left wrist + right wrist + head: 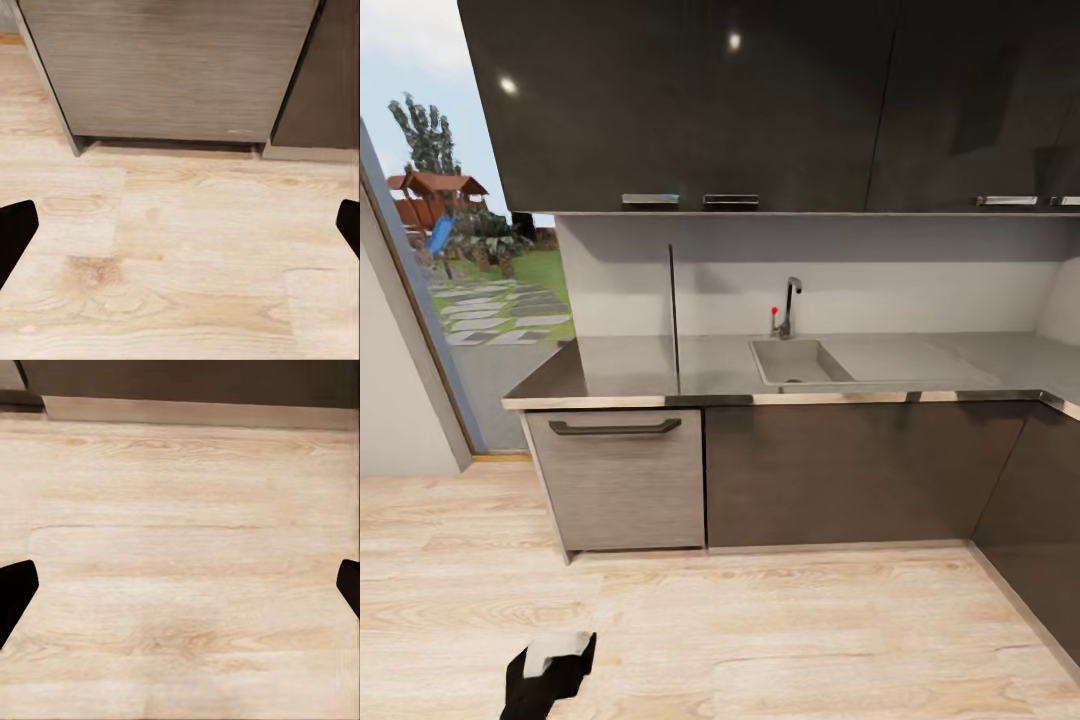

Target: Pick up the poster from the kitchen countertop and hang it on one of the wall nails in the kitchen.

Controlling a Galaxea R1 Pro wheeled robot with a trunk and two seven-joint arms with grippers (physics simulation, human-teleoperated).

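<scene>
A grey kitchen countertop (620, 365) runs along the wall above dark cabinets. The poster (673, 320) stands upright on it, seen edge-on as a thin dark line, left of the sink (797, 362). The rectangular sink basin looks empty, with a slim tap (790, 305) behind it. Dark upper cabinets (760, 100) hang above, doors closed. A lighter wood-grain drawer front (618, 480) with a dark handle sits below the poster. The left gripper (180, 232) hangs low over the pale wood floor (760, 640), its fingers spread wide and holding nothing. The right gripper (180, 592) is likewise spread wide over the floor, empty. A window (460, 250) at left shows a garden.
</scene>
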